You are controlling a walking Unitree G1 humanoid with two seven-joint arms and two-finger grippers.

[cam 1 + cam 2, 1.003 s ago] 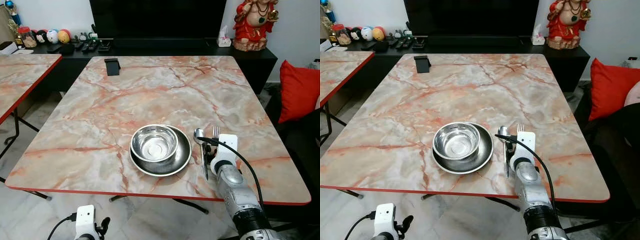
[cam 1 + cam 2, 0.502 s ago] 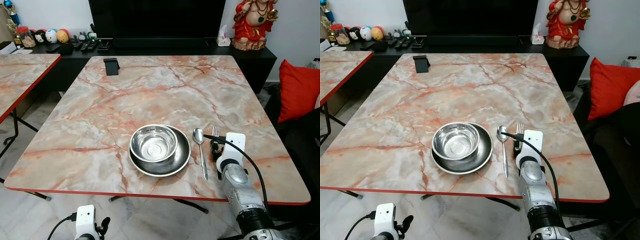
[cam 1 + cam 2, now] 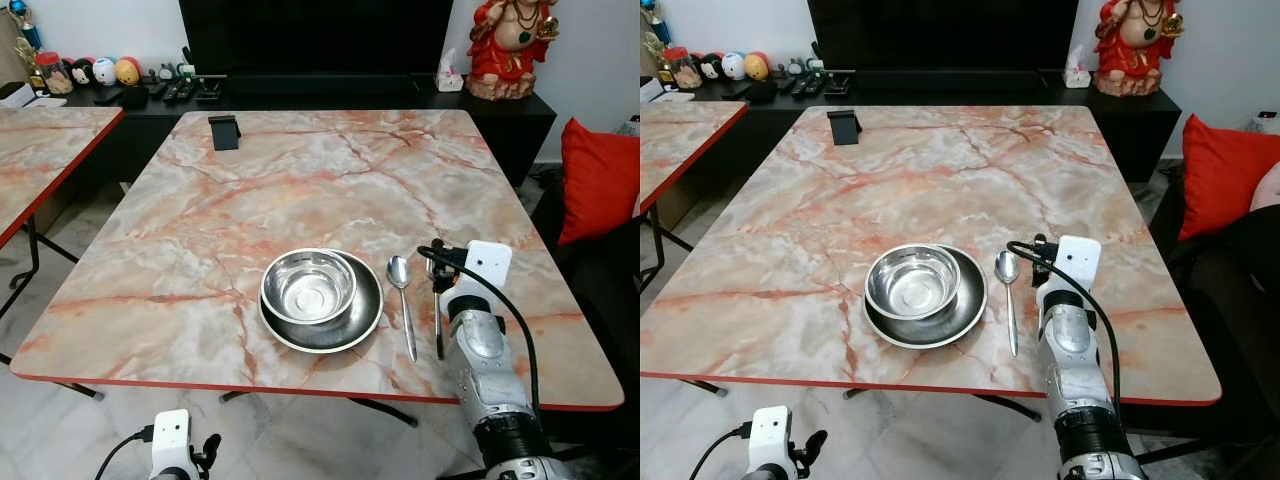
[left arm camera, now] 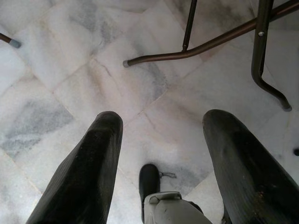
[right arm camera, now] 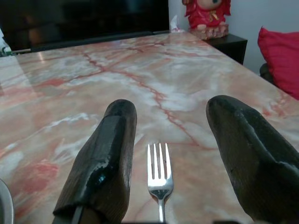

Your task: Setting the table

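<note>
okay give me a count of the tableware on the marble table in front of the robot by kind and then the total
Bowl: 1
Plate: 1
Spoon: 1
Fork: 1, lying beneath the open fingers of the right end effector
Total: 4

The right end effector (image 5: 168,154), fingers apart, is raised above the fork (image 5: 159,179) on the marble table (image 5: 93,93).

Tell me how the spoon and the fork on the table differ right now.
The spoon lies right beside the plate; the fork lies farther out. The spoon lies in the open; the fork sits beneath the open fingers of the right pincer. The spoon ends in a rounded bowl, the fork in tines. Both are metal, lying flat.
</note>
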